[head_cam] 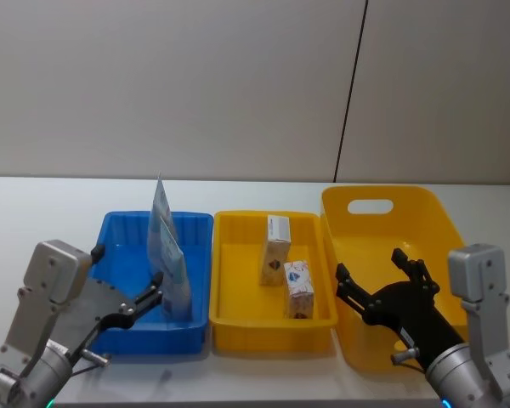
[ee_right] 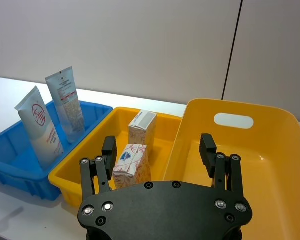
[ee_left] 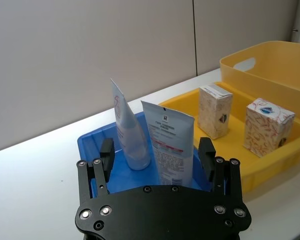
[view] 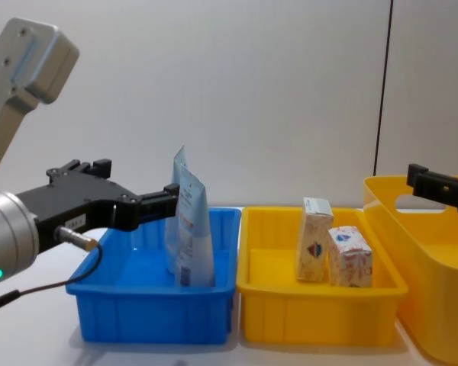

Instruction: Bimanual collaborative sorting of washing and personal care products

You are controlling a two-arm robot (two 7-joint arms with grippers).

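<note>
Left gripper (ee_left: pixel 156 152): jaws spread wide, gripping nothing; above the near left rim of the blue bin (head_cam: pixel 119 229), aimed in toward the pouches, level with their upper halves in the chest view.

Gap of the left jaws: text-label pouch (ee_left: pixel 169 145) standing in line with it, clear space on either side, no contact visible.

Right gripper (ee_right: pixel 157 145): jaws spread wide, gripping nothing; above the near left part of the deep yellow bin (head_cam: pixel 382 194), close to the edge it shares with the shallow yellow bin (head_cam: pixel 238 255).

Text-label pouch: upright in the right half of the blue bin, pale blue, printed face toward the left wrist.

Red-emblem pouch (ee_left: pixel 127 135): upright in the same bin, just beside the text-label pouch, on its far left side; touching or not, cannot tell.

Far carton (head_cam: pixel 275 246): cream, upright near the middle of the shallow yellow bin.

Near carton (head_cam: pixel 298 291): cream, blue-and-red emblem on its face, upright just beside the far carton, nearer the front wall.

Bins: side by side in a row, blue on the left, shallow yellow in the middle, deep yellow with a handle slot on the right.

Tabletop (head_cam: pixel 34 204): white, carrying all three bins, plain wall at the far side.
</note>
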